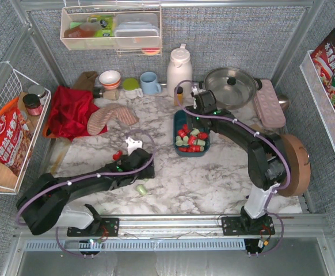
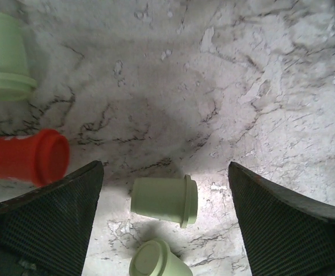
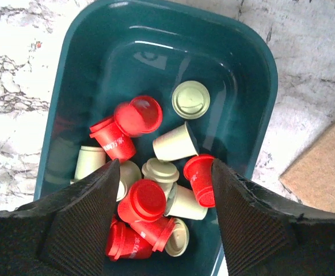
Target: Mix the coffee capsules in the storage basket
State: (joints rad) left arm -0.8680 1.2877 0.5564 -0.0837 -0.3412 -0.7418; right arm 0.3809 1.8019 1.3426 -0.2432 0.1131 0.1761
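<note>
My left gripper [image 2: 163, 171]: spread, empty. One mint capsule [image 2: 164, 200] lies on its side on the table [image 2: 242, 86], within the gap toward my wrist, long axis finger to finger, rim rightward. My right gripper [image 3: 164, 167]: spread, empty, directly above the basket [image 3: 75, 63] holding red and mint capsules [image 3: 139, 115].

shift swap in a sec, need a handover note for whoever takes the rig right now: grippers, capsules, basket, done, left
left gripper: open, fingers low over the marble table, either side of a mint green capsule lying on its side, not gripping it.
right gripper: open, holding nothing, over the storage basket.
capsules: a red and mint pile sits in the basket, fairly mingled. at least four lie loose on the table by the left gripper, one a red capsule.
left to do: probably get the loose ones into the basket, then stir more.
</note>
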